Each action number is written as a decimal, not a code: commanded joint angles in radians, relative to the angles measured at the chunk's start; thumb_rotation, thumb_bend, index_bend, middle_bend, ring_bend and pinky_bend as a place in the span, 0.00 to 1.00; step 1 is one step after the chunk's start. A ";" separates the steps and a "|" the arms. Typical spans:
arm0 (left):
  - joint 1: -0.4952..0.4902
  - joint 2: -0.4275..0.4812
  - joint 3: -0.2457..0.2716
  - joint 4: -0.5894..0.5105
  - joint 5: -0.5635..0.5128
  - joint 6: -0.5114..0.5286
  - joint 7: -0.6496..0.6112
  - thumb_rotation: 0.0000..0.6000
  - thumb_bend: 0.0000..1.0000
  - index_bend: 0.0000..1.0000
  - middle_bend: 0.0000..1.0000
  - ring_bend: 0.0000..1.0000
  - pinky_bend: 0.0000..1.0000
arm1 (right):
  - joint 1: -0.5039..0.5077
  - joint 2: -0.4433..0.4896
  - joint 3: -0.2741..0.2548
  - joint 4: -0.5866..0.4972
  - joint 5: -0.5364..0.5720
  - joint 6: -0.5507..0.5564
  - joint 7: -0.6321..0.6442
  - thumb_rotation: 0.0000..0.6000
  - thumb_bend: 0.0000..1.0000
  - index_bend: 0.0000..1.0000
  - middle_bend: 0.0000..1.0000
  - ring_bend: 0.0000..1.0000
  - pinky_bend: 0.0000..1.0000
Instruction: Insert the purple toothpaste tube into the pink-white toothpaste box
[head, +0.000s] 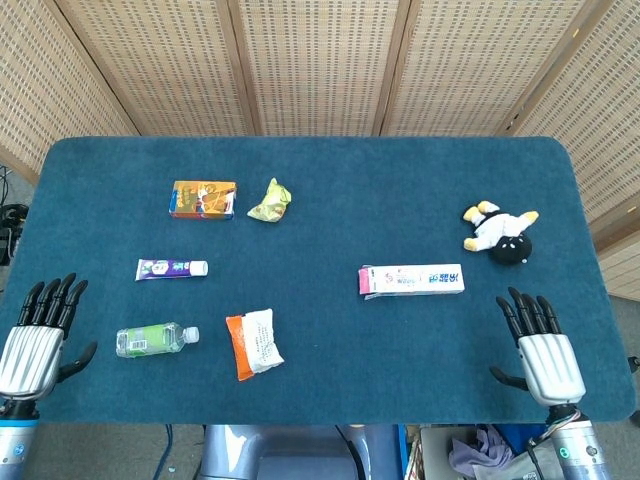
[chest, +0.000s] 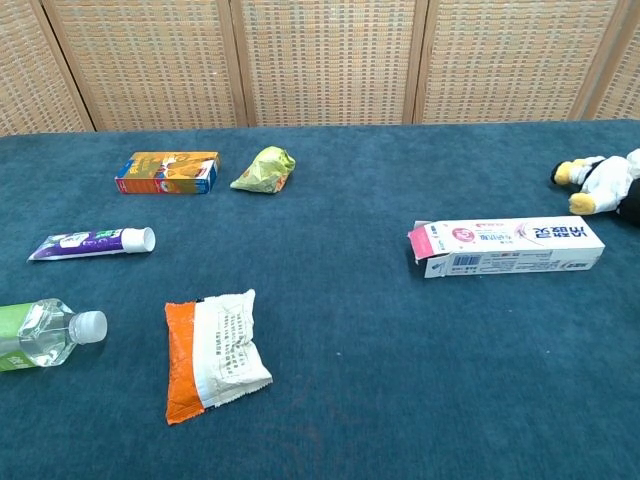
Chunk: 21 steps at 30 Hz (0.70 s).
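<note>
The purple toothpaste tube (head: 171, 268) (chest: 92, 242) lies flat on the left half of the blue table, white cap pointing right. The pink-white toothpaste box (head: 411, 280) (chest: 505, 247) lies on the right half, its pink flap end open toward the left. My left hand (head: 34, 338) hovers at the near left corner, palm down, fingers apart, holding nothing. My right hand (head: 540, 347) hovers at the near right edge, just below the box's right end, fingers spread and empty. Neither hand shows in the chest view.
An orange snack box (head: 203, 199) and a yellow-green wrapper (head: 270, 201) sit at the back left. A green-labelled bottle (head: 156, 339) and an orange-white packet (head: 252, 343) lie near the front left. A plush toy (head: 500, 232) rests at the right.
</note>
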 joint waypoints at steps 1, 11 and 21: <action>-0.007 -0.002 -0.008 0.004 -0.005 -0.003 -0.018 1.00 0.29 0.00 0.00 0.00 0.00 | 0.000 0.000 0.000 0.001 0.002 -0.002 0.001 1.00 0.00 0.01 0.00 0.00 0.00; -0.058 0.029 -0.071 0.041 -0.078 -0.062 -0.050 1.00 0.29 0.00 0.00 0.00 0.00 | 0.004 -0.005 0.001 0.005 0.005 -0.008 -0.004 1.00 0.00 0.01 0.00 0.00 0.00; -0.171 0.070 -0.120 0.095 -0.193 -0.270 -0.106 1.00 0.29 0.05 0.02 0.00 0.10 | 0.006 -0.011 0.000 0.006 0.004 -0.012 -0.010 1.00 0.00 0.01 0.00 0.00 0.00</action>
